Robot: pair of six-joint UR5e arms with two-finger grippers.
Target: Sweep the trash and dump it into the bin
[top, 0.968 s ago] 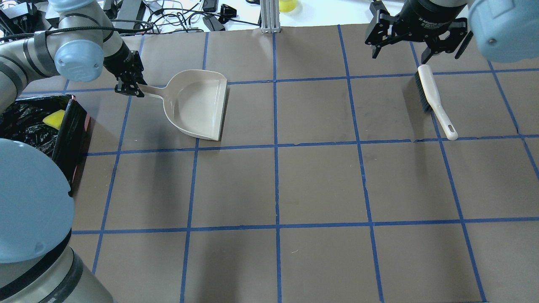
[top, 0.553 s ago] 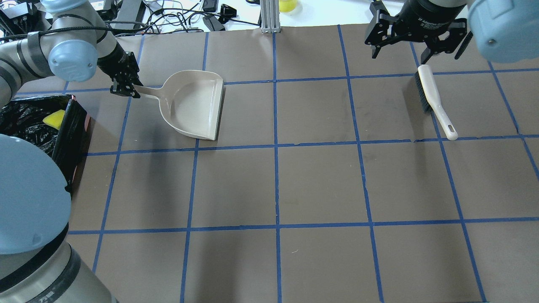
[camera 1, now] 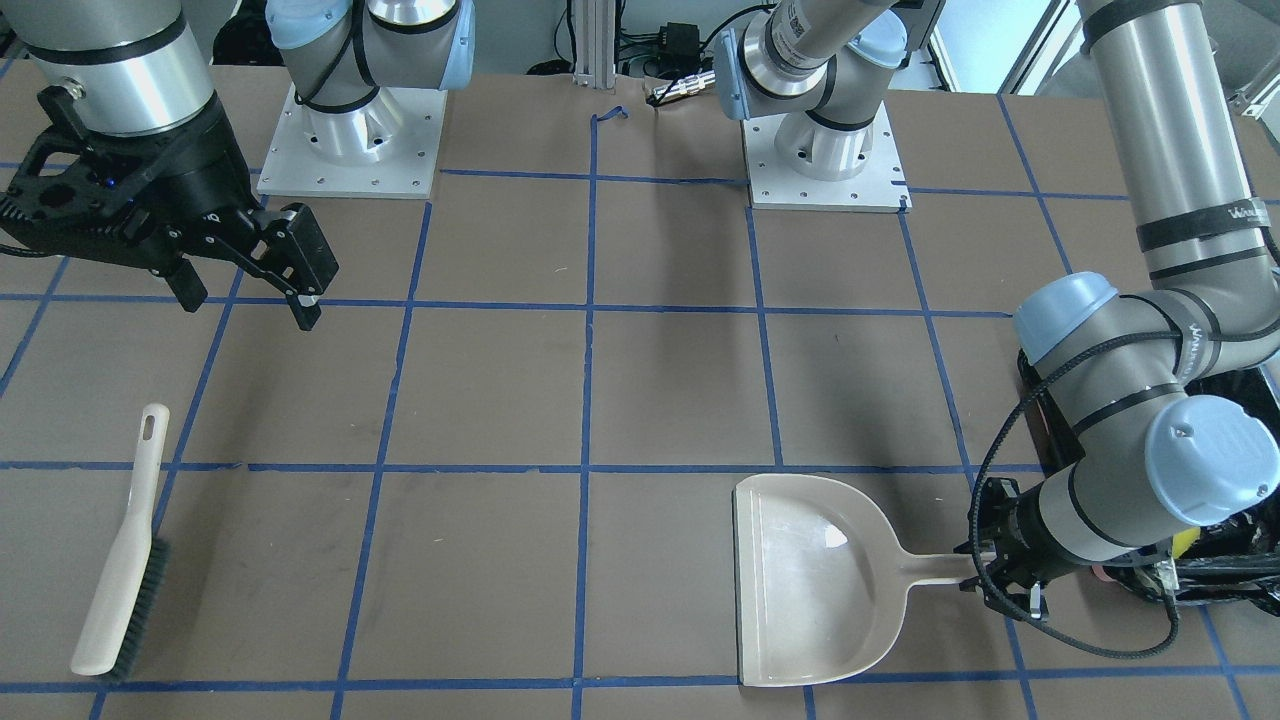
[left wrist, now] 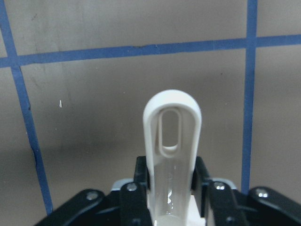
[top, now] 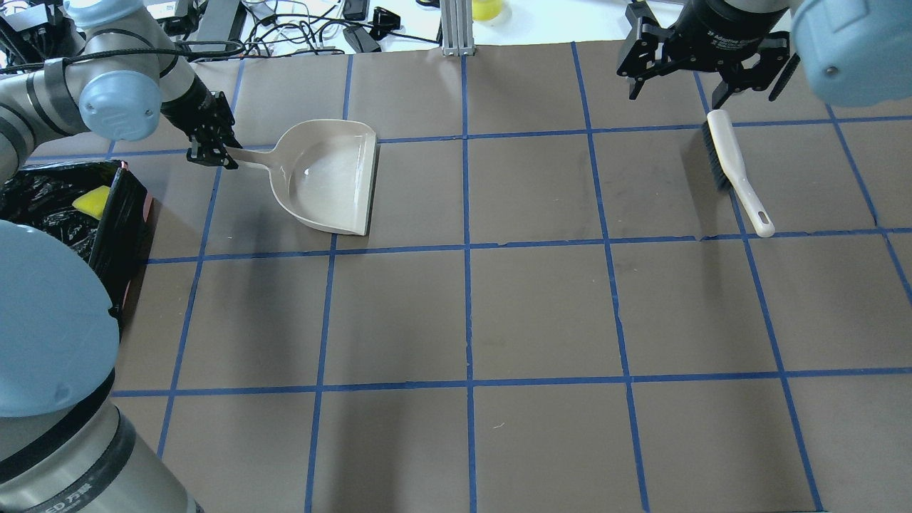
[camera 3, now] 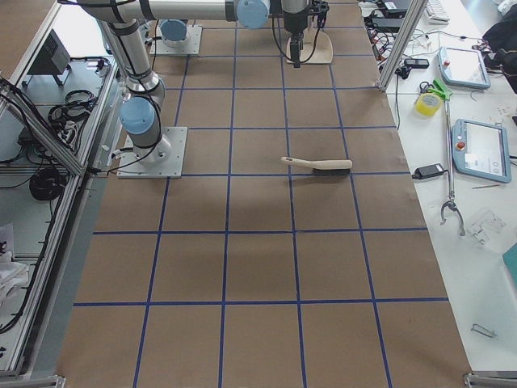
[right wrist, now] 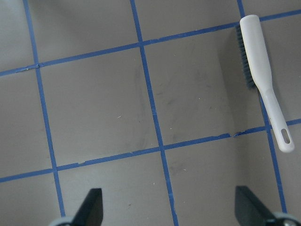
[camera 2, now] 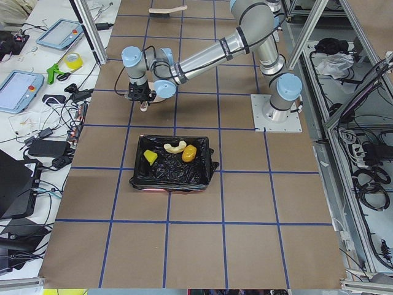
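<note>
Already the trash (camera 2: 174, 147) lies inside the bin (camera 2: 178, 176) at the desk's (top: 541, 306) left end. Left jaws are clamped on the beige dustpan (top: 328, 178) by its handle, near the bin; right jaws hang apart near the white-handled brush (top: 734, 167).

Robotics lab: teach pendants (camera 3: 481, 149), loose cables (top: 299, 32) (blue-taped table (top: 541, 306)).

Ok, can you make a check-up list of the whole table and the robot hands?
Surface: brown table with blue tape grid, no trash on it.
Job's things: roll, croissant piece and yellow wedge lie in the bin; dustpan empty; brush lying flat.
Clutter: nothing seen.
Grippers: left gripper shut on dustpan handle; right gripper open, holding nothing.
Cables: black cable loops by left wrist; tangle beyond the far edge.
Surroundings: bench with tablets and tape roll.
</note>
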